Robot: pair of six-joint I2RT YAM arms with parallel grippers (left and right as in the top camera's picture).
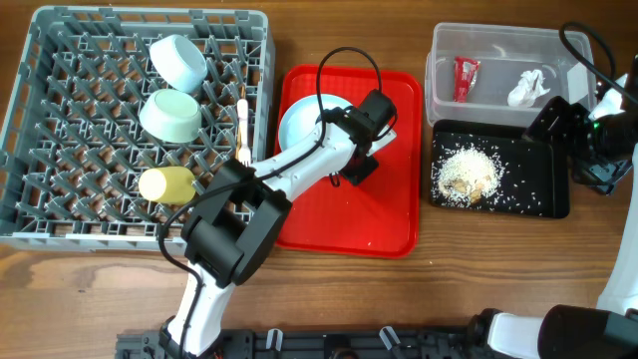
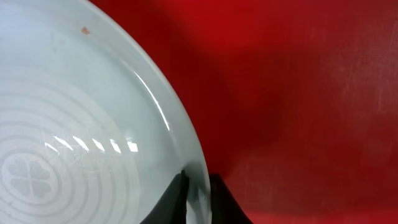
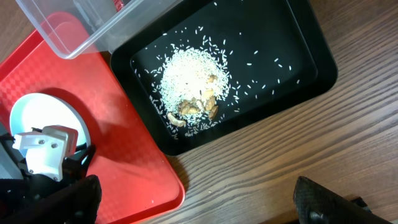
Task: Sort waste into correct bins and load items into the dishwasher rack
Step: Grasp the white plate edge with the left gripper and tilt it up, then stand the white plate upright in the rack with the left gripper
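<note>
- L gripper point(image 2: 198, 190) nipped tight on plate point(image 2: 74, 124) rim, plate at red tray's point(image 1: 389, 214) 11 o'clock corner.
- R gripper point(image 3: 323, 200): spread wide; hung at 3 o'clock of black tray point(image 1: 528, 199) w/ scraps point(image 1: 469, 175).
- Wrapper point(image 1: 466, 78), tissue point(image 1: 528, 88) in clear tub point(image 1: 498, 32), 12 o'clock of that tray.
- 2 bowls point(image 1: 171, 113), cup point(image 1: 167, 184) in rack point(image 1: 60, 199), 9 o'clock.

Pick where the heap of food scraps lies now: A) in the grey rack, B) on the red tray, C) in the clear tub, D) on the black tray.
D: the food scraps lie heaped on the black tray, just in front of the clear tub.
</note>
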